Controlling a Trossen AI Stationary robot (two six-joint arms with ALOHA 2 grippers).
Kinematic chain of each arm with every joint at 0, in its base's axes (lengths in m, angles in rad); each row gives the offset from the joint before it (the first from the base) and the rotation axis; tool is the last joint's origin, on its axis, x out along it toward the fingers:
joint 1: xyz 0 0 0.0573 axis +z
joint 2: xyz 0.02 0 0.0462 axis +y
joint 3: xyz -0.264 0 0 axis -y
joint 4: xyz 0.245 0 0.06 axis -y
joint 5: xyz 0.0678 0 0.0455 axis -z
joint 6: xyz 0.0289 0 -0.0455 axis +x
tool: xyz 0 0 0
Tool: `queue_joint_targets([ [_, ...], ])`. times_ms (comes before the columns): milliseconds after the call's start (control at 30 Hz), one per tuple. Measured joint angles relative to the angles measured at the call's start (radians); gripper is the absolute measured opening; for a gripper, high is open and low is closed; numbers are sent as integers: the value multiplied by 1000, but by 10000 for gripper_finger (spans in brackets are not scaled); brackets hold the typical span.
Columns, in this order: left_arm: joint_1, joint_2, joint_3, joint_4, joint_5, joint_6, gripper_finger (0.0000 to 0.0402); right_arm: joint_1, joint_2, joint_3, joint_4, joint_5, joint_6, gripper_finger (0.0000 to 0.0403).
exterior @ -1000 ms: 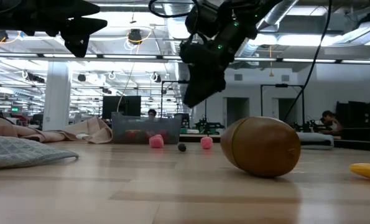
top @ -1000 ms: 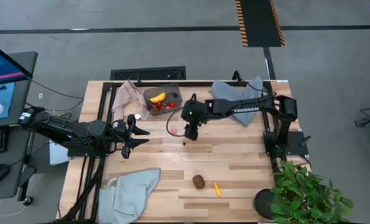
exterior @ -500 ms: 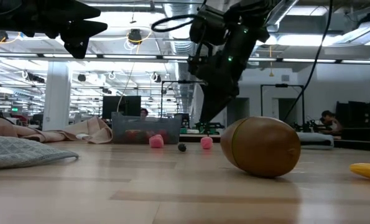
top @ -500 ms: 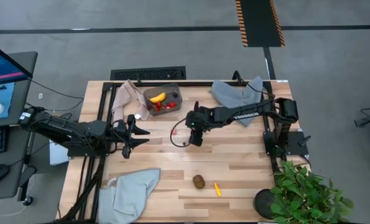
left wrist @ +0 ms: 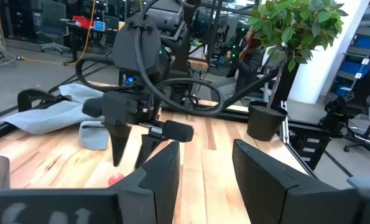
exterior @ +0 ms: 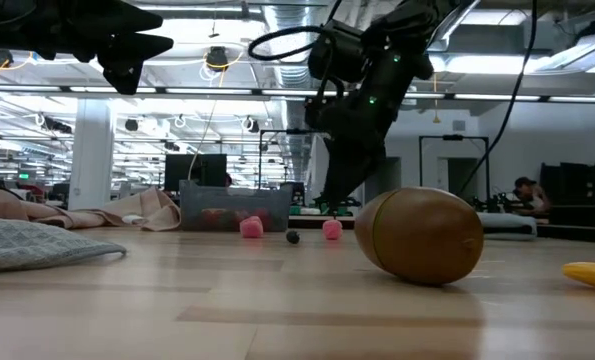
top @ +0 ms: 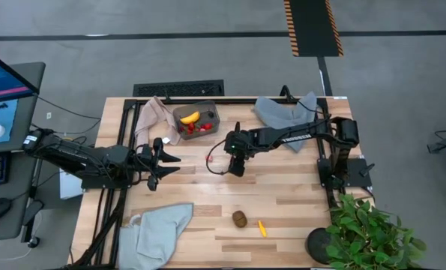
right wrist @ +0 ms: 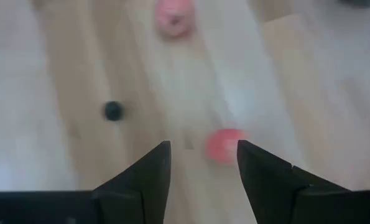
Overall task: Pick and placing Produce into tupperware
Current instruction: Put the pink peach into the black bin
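The right end effector [right wrist: 200,165] hangs low over the middle of the table [top: 282,191], its two dark fingers [right wrist: 144,171] spread apart and holding nothing. A pink berry [right wrist: 224,145] lies on the wood just beyond the gap between the fingers, a little toward one finger. A second pink berry [right wrist: 174,15] lies farther off, and a small dark berry [right wrist: 113,111] lies apart to the side.

The berry looks small, round and light. It is probably a soft or rubbery toy, so it may roll away if one finger touches it first. A good hold would be across its widest part, with both fingers closing evenly.

The tub [top: 196,118] stands near the back edge of the table. It is a grey translucent box with rounded corners, and a yellow banana [top: 190,117] and red strawberries [top: 196,127] are inside it. A brown egg-shaped kiwi [exterior: 420,235] and a small yellow piece [top: 262,228] lie near the front edge.

The left end effector [top: 165,160] waits with open fingers, empty, over the left side of the table.
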Motion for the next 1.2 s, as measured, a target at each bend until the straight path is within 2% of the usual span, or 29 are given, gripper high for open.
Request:
queue_joint_targets([
  [67, 0, 0, 0, 0, 0, 0, 139, -5, 10, 0, 8, -37, 15, 212],
  [467, 0, 0, 0, 0, 0, -2, 139, -59, 37, 3, 18, -33, 101, 235],
  [700, 0, 13, 0, 2, 0, -4, 139, -61, 78, -4, -29, -40, 104, 229],
  [1000, 0, 35, 0, 9, -24, -9, 139, -61, 102, 1, 23, -38, 93, 225],
  [1200, 0, 40, 0, 10, -26, -10, 139, -61, 109, 1, 32, -38, 93, 195],
])
